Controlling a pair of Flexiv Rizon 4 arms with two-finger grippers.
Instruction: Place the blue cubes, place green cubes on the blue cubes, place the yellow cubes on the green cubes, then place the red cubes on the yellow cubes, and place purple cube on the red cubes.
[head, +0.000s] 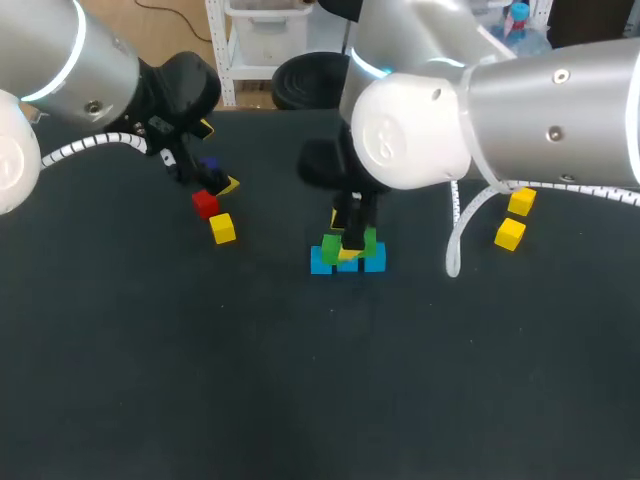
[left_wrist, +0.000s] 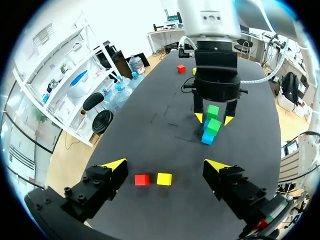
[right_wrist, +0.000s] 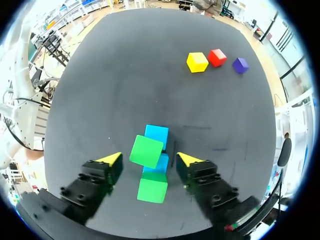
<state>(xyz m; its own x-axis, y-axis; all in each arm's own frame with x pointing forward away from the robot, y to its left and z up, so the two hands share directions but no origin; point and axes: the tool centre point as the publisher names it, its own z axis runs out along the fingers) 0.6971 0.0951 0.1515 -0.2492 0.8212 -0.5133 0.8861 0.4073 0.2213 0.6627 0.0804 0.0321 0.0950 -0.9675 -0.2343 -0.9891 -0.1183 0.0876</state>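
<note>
Two green cubes (right_wrist: 152, 187) sat on the blue cubes (right_wrist: 156, 134) at mid-table, one of them skewed against the row. The right gripper (right_wrist: 149, 160) was wide open astride the skewed green, gripping nothing. The left gripper (left_wrist: 166, 165) hung open and empty above a red cube (left_wrist: 142, 179) and a yellow cube (left_wrist: 164, 178). Judgement: the green layer looked placed but untidy. Square the skewed cube first, then lift straight up so neither finger drags it off.

Dark matte table (head: 300, 400), flat black top filling the view, faint scuffs and pale specks
</note>
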